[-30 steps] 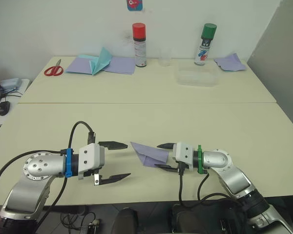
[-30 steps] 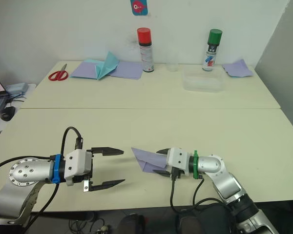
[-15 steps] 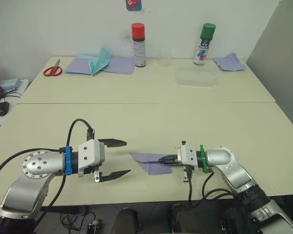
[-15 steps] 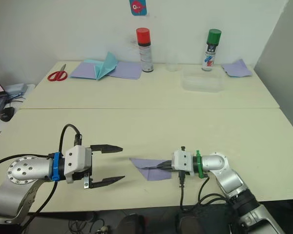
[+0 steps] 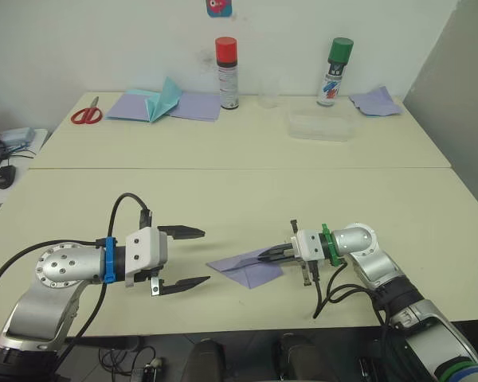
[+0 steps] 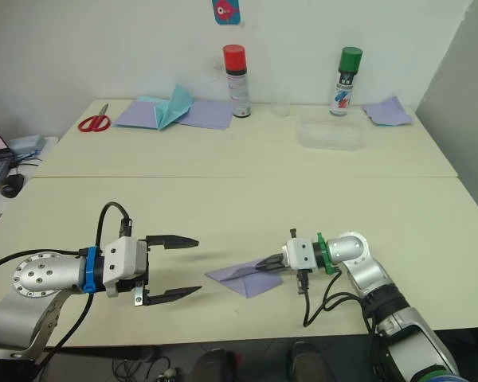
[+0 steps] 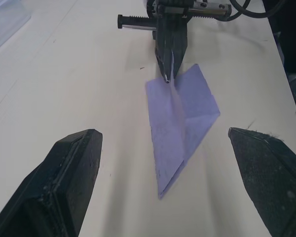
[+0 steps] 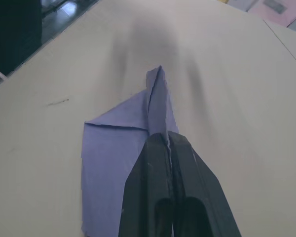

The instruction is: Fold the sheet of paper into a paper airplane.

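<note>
The back end of the paper airplane (image 5: 248, 268) is hidden between the black fingers of the right gripper (image 5: 268, 255), so you cannot see how far the paper goes in. In the right wrist view the two fingers (image 8: 155, 197) are pressed tight together, with a thin raised fold of the paper pinched between them. The rest of the airplane lies flat on the near table (image 5: 223, 199), close to the front edge, between the two grippers. It is pale purple and folded into a long pointed shape. Its long side runs across the table from right to left, and its sharp tip points toward the left gripper (image 5: 190, 257). One wing spreads out wider on the side nearer the robot. The left gripper hangs just above the table a little way from the tip and does not touch it. Its two fingers are spread wide apart and hold nothing. In the left wrist view both finger ends (image 7: 71, 168) are in full view. On the far table by the wall stand a red-capped can (image 5: 227, 73) and a green-capped can (image 5: 334, 72), with a clear box (image 5: 321, 126), red scissors (image 5: 88, 114) and more purple and teal paper (image 5: 163, 102) nearby.
</note>
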### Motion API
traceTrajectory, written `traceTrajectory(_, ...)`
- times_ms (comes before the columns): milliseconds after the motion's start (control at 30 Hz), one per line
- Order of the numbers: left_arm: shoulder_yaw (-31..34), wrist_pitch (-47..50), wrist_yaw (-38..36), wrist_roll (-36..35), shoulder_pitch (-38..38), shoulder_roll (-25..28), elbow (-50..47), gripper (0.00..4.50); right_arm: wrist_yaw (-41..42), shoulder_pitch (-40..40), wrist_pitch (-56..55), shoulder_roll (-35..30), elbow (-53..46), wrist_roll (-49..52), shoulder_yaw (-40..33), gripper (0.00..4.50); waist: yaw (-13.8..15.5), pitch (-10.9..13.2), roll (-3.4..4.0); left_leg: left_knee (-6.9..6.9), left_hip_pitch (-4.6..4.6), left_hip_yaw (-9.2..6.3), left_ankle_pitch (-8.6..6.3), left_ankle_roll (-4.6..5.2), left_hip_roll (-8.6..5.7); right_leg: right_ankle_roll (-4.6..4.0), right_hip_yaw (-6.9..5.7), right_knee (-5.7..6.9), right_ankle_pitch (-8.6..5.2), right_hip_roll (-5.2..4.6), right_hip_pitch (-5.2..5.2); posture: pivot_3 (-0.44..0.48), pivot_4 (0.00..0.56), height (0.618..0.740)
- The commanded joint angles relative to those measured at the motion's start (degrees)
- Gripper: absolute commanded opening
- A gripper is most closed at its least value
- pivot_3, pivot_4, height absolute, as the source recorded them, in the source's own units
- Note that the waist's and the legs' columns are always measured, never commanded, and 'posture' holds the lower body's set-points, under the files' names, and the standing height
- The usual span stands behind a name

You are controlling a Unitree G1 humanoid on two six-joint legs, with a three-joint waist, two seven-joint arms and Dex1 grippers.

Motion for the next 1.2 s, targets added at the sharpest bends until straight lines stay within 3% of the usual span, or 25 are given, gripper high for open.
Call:
traceTrajectory(33, -0.14, -1.86, 0.1, 0.07, -0.38, 0.06, 0.23, 4.5, -4.68, -0.2, 3.34, -0.06, -3.11, -2.21, -1.51, 0.03, 0.03, 0.0, 0.0, 0.0, 0.0, 0.0, 0.0, 0.0, 0.0, 0.0, 0.0, 0.0, 0.0, 0.0, 0.01, 0.0, 0.15, 0.74)
traceTrajectory(333, -0.96, -4.77, -0.54, 0.35, -1.42, -0.04, 4.25, 4.5, -8.53, 1.5, 7.94, -1.71, -7.97, -2.67, -2.24, 0.03, 0.05, 0.0, 0.0, 0.02, 0.0, 0.03, 0.0, 0.0, -0.03, 0.02, -0.03, 0.0, 0.01, -0.01, 0.0, 0.0, 0.15, 0.74)
traceTrajectory(700, -2.37, -7.33, -1.24, 0.5, -3.03, -0.32, 7.34, 4.5, -7.33, 2.75, 8.78, -2.25, -9.47, -2.02, -2.37, 0.03, 0.05, 0.0, 0.0, 0.01, -0.01, 0.04, 0.0, 0.0, -0.03, 0.02, -0.07, 0.0, 0.01, 0.01, 0.01, 0.0, 0.15, 0.74)
traceTrajectory(800, -2.41, -7.61, -1.58, 0.46, -3.26, -0.25, 7.82, 4.5, -6.09, 3.18, 9.37, -2.76, -10.48, -1.35, -2.4, 0.58, 0.05, 0.0, 0.0, 0.01, -0.01, 0.05, 0.0, 0.0, -0.03, 0.02, -0.08, 0.0, 0.01, 0.01, 0.01, 0.0, 0.15, 0.74)
traceTrajectory(1000, -2.53, -7.68, -1.86, 0.42, -4.31, -0.45, 8.75, 4.5, -4.3, 4.34, 9.89, -4.89, -15.25, -0.25, -3.01, 2.77, 0.05, 0.0, 0.0, 0.02, 0.0, 0.05, 0.0, 0.0, -0.02, 0.03, -0.1, 0.0, 0.02, 0.01, 0.01, 0.0, 0.15, 0.74)
traceTrajectory(1100, -2.44, -3.05, 0.54, -1.23, -7.77, -1.87, 9.38, 4.5, -3.91, 5.17, 12.27, -6.34, -19.7, 1.89, -4.27, 3.83, 0.16, 0.0, 0.0, 0.02, -0.02, 0.04, 0.0, 0.0, -0.03, 0.03, -0.13, 0.0, 0.02, 0.01, 0.02, 0.0, 0.15, 0.74)
traceTrajectory(1200, -2.94, 1.0, 2.91, -1.84, -12.46, -4.11, 11.45, 4.12, -4.38, 5.7, 15.52, -7.16, -23.47, 4.04, -5.38, 3.86, 0.33, 0.0, 0.0, 0.05, -0.02, 0.03, 0.0, 0.0, -0.04, 0.05, -0.2, 0.0, 0.02, 0.02, 0.07, 0.0, 0.15, 0.74)
